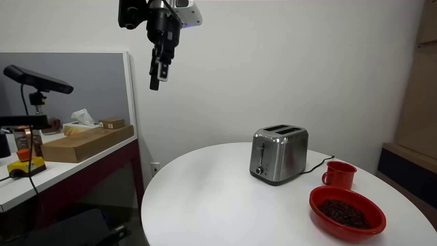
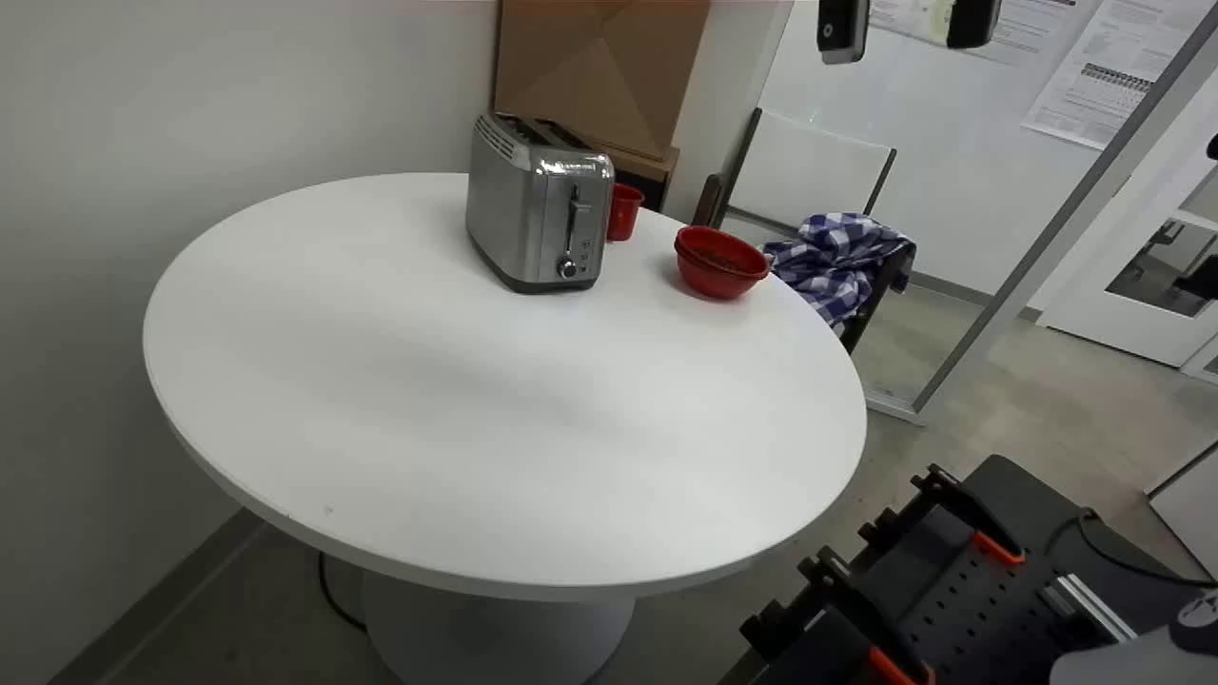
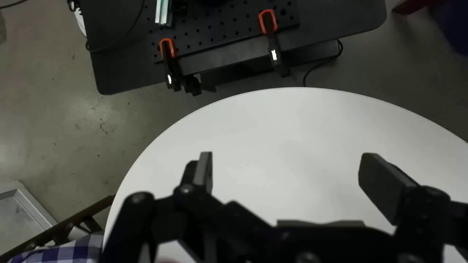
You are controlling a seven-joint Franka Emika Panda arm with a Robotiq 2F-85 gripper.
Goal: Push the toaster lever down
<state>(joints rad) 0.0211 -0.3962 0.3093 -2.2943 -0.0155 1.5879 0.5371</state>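
Hangs high above the table (image 1: 211, 198) with a wide-spread, unladen gripper (image 3: 288, 156), apparently yet to approach the toaster (image 1: 279, 156) near the wall-side edge, next likely needing a reach above the raised lever (image 1: 260, 148) and a downward press.

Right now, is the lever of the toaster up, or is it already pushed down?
Up: in both exterior views, the lever sits near the top of its slot on the toaster, well above the knob.
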